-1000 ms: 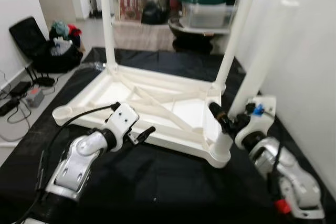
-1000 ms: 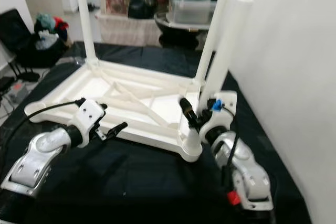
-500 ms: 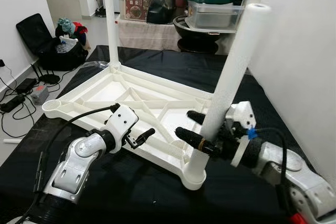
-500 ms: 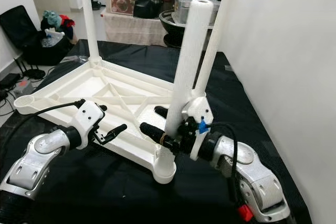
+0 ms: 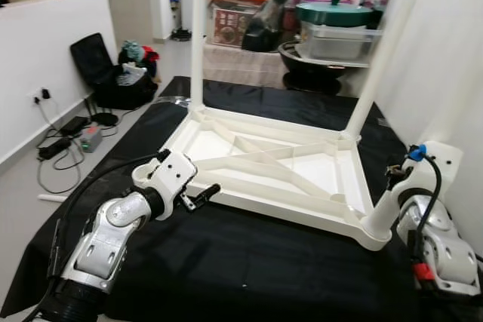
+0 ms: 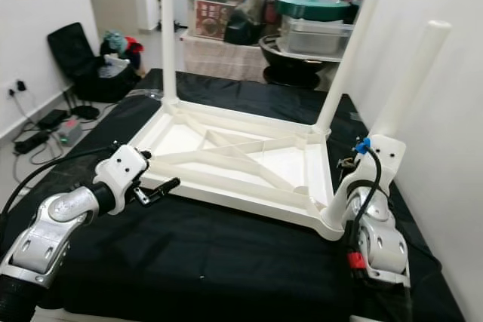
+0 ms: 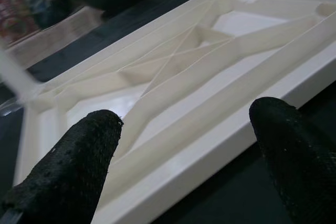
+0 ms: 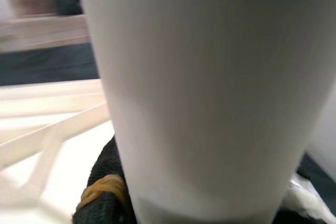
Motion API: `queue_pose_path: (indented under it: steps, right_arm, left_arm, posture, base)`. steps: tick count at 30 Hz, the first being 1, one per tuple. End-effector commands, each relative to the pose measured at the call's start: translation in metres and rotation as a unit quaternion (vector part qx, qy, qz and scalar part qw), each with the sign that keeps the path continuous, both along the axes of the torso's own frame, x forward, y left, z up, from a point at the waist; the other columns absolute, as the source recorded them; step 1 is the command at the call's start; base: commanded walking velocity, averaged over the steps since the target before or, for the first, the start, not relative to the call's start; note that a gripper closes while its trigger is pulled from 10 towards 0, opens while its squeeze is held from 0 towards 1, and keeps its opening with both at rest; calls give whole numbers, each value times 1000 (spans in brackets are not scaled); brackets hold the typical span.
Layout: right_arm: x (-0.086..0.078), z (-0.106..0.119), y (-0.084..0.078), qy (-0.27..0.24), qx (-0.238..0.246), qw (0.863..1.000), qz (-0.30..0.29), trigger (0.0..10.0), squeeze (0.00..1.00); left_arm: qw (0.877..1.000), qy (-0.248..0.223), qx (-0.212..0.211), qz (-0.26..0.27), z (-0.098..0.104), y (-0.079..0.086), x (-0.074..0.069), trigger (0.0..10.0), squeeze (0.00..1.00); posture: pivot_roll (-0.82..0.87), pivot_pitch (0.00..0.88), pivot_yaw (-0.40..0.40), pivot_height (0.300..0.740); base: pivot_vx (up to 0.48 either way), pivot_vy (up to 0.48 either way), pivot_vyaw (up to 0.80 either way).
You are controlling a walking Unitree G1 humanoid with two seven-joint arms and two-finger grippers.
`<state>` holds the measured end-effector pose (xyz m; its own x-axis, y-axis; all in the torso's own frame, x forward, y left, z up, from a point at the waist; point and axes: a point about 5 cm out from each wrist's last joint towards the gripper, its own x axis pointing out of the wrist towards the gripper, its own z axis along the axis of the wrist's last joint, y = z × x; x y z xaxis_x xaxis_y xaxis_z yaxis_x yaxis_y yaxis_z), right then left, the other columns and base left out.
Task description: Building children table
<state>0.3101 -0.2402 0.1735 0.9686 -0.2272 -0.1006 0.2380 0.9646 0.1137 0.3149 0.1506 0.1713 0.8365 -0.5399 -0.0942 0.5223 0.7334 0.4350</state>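
A white children's table top (image 5: 279, 207) lies upside down on a black cloth. Two white legs stand in its far corners (image 5: 198, 43) (image 5: 381, 58). A third leg (image 6: 406, 81) rises from the near right corner socket (image 6: 332, 224) and leans to the right. My right gripper (image 6: 349, 165) is shut on this leg low down; in the right wrist view the leg (image 8: 210, 77) is very close, with one black finger (image 8: 102, 192) beside it. My left gripper (image 5: 207, 192) is open just off the top's near edge, with the rim (image 7: 210, 150) between its fingers' line of sight.
A white wall (image 5: 453, 50) runs close along the right. Behind the table are storage boxes and a lidded pot (image 5: 332, 16). An open black suitcase with clothes and floor cables (image 5: 68, 130) lie to the left. The black cloth's edge (image 5: 45, 239) is near my left arm.
The head view has shifted. My right arm, stretched leftwards around the leg half a second ago, now sits right of the corner, and the leg leans right. The left arm has held still.
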Motion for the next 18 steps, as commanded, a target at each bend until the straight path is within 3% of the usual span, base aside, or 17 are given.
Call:
queue_pose_path:
  steps: [1, 2, 3, 6, 7, 8, 9, 10, 11, 12, 13, 14, 16, 17, 18]
  right_arm:
    - [-5, -18, 52, 20, 61, 981, 182, 10000, 0]
    - [-5, -18, 52, 20, 61, 981, 182, 10000, 0]
    - [-10, -4, 65, -20, 76, 967, 244, 10000, 1000]
    - [-22, 28, 86, -94, 63, 921, 372, 10000, 1000]
    - [-22, 28, 86, -94, 63, 921, 372, 10000, 1000]
    - [-36, 41, 97, -102, 50, 882, 458, 10000, 0]
    - [-36, 41, 97, -102, 50, 882, 458, 10000, 0]
    - [-42, 43, 99, -96, 23, 865, 492, 10000, 0]
    - [-42, 43, 99, -96, 23, 865, 492, 10000, 0]
    - [-45, 42, 100, -89, 2, 852, 515, 10000, 0]
    - [-45, 42, 100, -89, 2, 852, 515, 10000, 0]
    - [-49, 36, 97, -72, -30, 831, 550, 10000, 0]
    - [-49, 34, 95, -67, -27, 827, 557, 10000, 0]
    - [-48, 32, 94, -62, -26, 826, 559, 7020, 0]
    - [-48, 32, 94, -62, -26, 826, 559, 7020, 0]
  left_arm:
    - [1000, 5, 2, -11, -1, -4, 0, 10000, 0]
    - [1000, 5, 2, -11, -1, -4, 0, 10000, 0]
    - [1000, 5, 2, -11, -1, -4, 1, 10000, 0]
    - [1000, 4, 1, -10, -1, -3, 1, 10000, 0]
    - [1000, 4, 1, -10, -1, -3, 1, 10000, 0]
    - [1000, 6, -1, -16, -1, -5, -1, 10000, 0]
    - [1000, 6, -1, -16, -1, -5, -1, 10000, 0]
    - [1000, 7, -1, -19, -2, -5, -1, 10000, 0]
    - [1000, 7, -1, -19, -2, -5, -1, 10000, 0]
    - [1000, 8, -1, -20, -3, -6, -2, 10000, 0]
    - [1000, 8, -1, -20, -3, -6, -2, 10000, 0]
    - [1000, 7, -1, -18, -3, -5, -2, 10000, 0]
    - [1000, 7, -1, -17, -2, -5, -2, 10000, 0]
    - [1000, 7, -1, -16, -2, -4, -1, 10000, 0]
    - [1000, 7, -1, -16, -2, -4, -1, 10000, 0]
  posture:
    - [76, 0, -80, 740]
    - [76, 0, -80, 740]
    - [74, 0, -83, 740]
    - [79, 0, -87, 740]
    - [79, 0, -87, 740]
    - [77, 0, -86, 740]
    - [77, 0, -86, 740]
    - [77, 0, -86, 740]
    - [77, 0, -86, 740]
    - [78, 0, -90, 740]
    - [78, 0, -90, 740]
    - [85, 0, -98, 740]
    - [85, 0, -98, 740]
    - [87, 0, -101, 740]
    - [87, 0, -101, 740]
  base:
    - [0, 0, 0]
    - [0, 0, 0]
    - [0, 0, 0]
    - [0, 0, 0]
    - [0, 0, 0]
    - [0, 0, 0]
    - [0, 0, 0]
    - [0, 0, 0]
    - [0, 0, 0]
    - [0, 0, 0]
    - [0, 0, 0]
    - [0, 0, 0]
    - [0, 0, 0]
    - [0, 0, 0]
    - [0, 0, 0]
